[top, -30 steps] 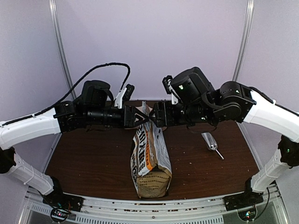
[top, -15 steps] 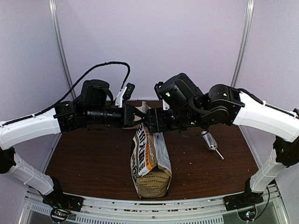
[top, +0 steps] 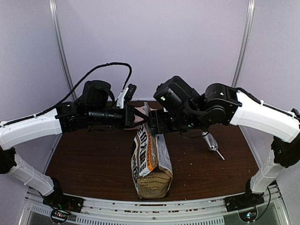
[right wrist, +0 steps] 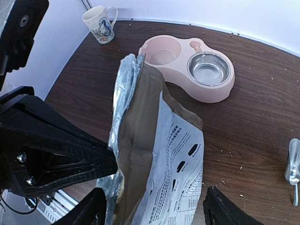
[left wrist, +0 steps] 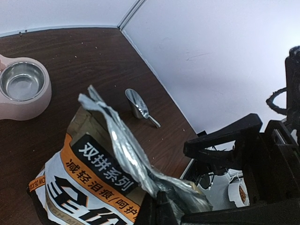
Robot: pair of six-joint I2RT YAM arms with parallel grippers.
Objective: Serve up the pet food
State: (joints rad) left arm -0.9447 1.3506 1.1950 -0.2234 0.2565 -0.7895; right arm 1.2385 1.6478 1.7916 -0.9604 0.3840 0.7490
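Observation:
The tan paper bag stands upright at mid-table with its foil-lined top shut. No pet food shows on the table; the inside of the bag is hidden. My left gripper is shut on the bag's foil top edge, seen at the bottom of the left wrist view. My right gripper is open, one finger on each side of the bag's upper part, not closed on it. The bag's white printed label faces the right wrist camera. The pink double bowl sits behind the bag; the compartments I can see look empty.
A metal scoop lies on the table right of the bag, also in the left wrist view. A white printed mug stands at the back left. The bowl shows in the left wrist view too. Crumbs dot the brown tabletop.
My right gripper has moved down a little, and its open fingers straddle the bag's top. The left gripper and the bag have stayed put.

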